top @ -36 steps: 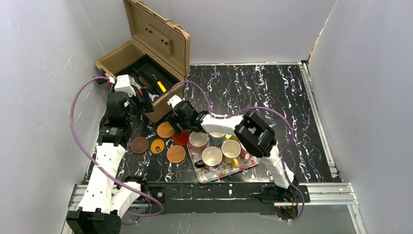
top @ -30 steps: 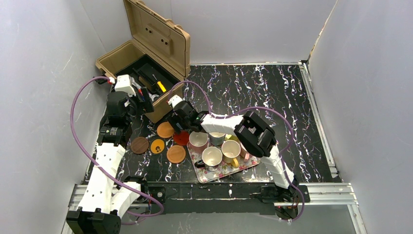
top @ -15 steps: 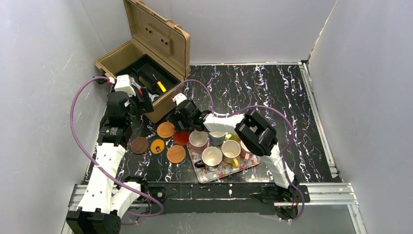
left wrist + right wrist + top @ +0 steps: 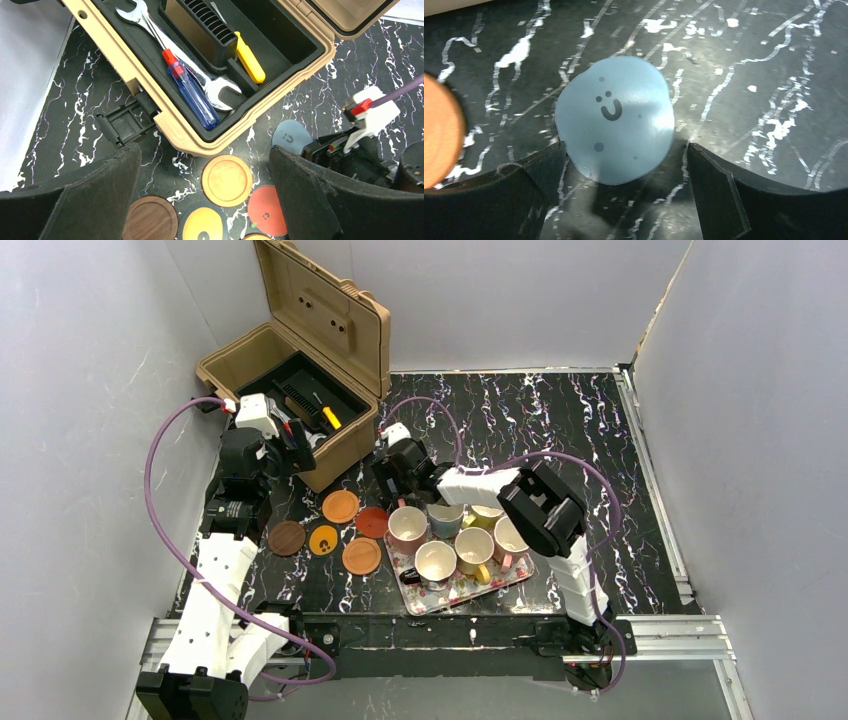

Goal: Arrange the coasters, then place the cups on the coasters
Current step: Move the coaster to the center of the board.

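Five coasters lie left of the tray: orange (image 4: pixel 340 506), red (image 4: pixel 372 522), dark brown (image 4: pixel 286 538), yellow-orange (image 4: pixel 323 540) and a second orange (image 4: pixel 361 556). A blue-grey coaster (image 4: pixel 614 117) with a smiley lies flat on the table. My right gripper (image 4: pixel 624 150) stands open low over it, the disc's near edge between the fingertips. Several cups stand on the floral tray (image 4: pixel 455 592), among them pink (image 4: pixel 408 528), blue (image 4: pixel 446 518) and cream (image 4: pixel 435 562). My left gripper (image 4: pixel 204 155) hangs open and empty above the toolbox corner and the coasters.
An open tan toolbox (image 4: pixel 300 370) with wrenches and screwdrivers (image 4: pixel 192 92) sits at the back left, close to both grippers. The right arm (image 4: pixel 480 485) reaches over the tray's far edge. Grey walls close in the marbled black table (image 4: pixel 560 430).
My right gripper has lifted off the red coaster and moved back and right, to the blue-grey coaster. The red coaster now shows whole. The left arm has not moved.
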